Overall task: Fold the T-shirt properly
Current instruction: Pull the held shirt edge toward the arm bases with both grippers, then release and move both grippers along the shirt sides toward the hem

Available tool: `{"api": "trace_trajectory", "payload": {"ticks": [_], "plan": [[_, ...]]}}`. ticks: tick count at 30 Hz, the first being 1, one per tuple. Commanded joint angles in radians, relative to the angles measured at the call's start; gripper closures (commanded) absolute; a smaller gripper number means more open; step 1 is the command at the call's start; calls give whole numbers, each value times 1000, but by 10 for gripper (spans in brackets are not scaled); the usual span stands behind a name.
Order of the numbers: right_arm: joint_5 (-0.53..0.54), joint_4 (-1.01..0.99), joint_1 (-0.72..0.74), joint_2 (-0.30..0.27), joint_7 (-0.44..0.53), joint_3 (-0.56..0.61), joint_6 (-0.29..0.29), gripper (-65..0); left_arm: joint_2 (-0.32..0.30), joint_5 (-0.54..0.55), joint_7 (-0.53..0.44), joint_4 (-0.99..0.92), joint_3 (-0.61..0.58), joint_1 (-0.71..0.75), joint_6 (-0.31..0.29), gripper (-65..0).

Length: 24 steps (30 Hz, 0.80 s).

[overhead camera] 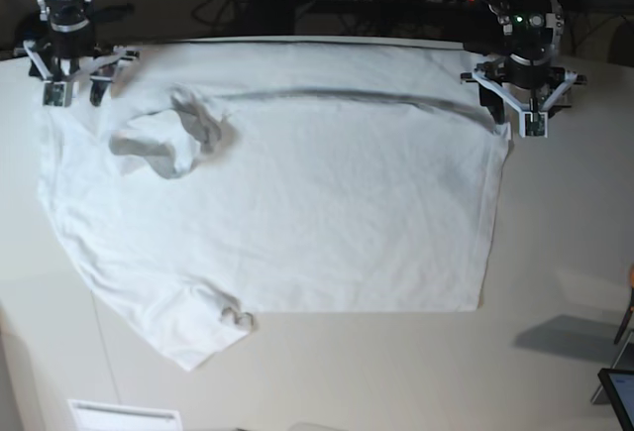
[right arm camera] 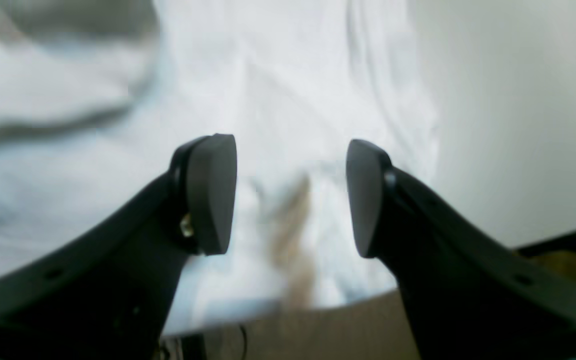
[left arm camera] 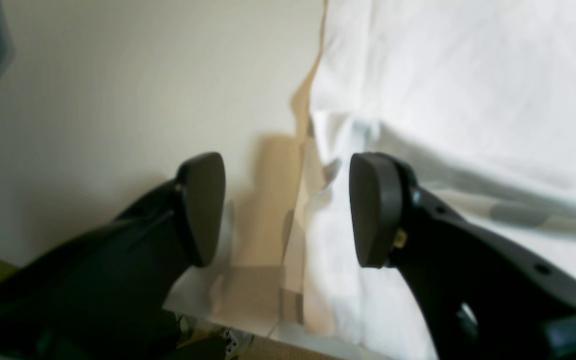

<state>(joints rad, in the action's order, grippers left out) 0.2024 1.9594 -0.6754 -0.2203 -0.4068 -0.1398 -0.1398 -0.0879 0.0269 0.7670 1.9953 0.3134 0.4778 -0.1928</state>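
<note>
The T-shirt [overhead camera: 297, 203] is plain white with no print, its folds shading to soft grey. The tabletop [overhead camera: 555, 253] beneath is a smooth off-white, slightly creamier than the cloth. Both grippers, left [left arm camera: 288, 210] and right [right arm camera: 290, 195], have matte black fingers and dark pads.

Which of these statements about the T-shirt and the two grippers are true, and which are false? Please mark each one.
1. The T-shirt lies spread on the table. True.
2. The left gripper is shut on the fabric. False: its jaws stand apart, with the shirt's edge below the gap.
3. The right gripper is open above the shirt. True.
4. The T-shirt is dark blue with a print. False: it is plain white.
5. In the base view both grippers are near the far edge of the shirt, one at each corner. True.
6. The shirt is already folded into a small neat rectangle. False: it is mostly flat, with a sleeve bunched on top.
</note>
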Motion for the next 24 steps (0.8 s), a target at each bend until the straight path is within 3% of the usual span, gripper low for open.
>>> {"api": "trace_trajectory", "payload": {"ticks": [1, 6, 8, 11, 14, 18, 24], "plan": [[-5, 22, 1, -9, 19, -7, -5, -329, 9, -5, -16, 23, 25, -11, 2, -386], [-5, 24, 76, -9, 21, -7, 18, -329, 52, -5, -17, 23, 120, -93, -32, -386], [-5, 24, 138, -9, 21, -8, 75, -329, 52, -6, -16, 20, 132, -138, -69, -386], [-5, 14, 254, -11, 1, -13, 150, -329, 44, -14, -16, 12, 131, -216, -72, -386], [-8, -4, 405, -12, -111, -14, 213, -329, 43, -15, -16, -9, 128, -305, -72, -386], [-10, -94, 607, -11, -229, -16, 257, -329, 3, -17, -16, -74, 120, -405, -72, -386], [-10, -375, 883, -17, -246, -17, 259, -332, -109, -17, -16, -314, 43, -571, -72, -388]]}}
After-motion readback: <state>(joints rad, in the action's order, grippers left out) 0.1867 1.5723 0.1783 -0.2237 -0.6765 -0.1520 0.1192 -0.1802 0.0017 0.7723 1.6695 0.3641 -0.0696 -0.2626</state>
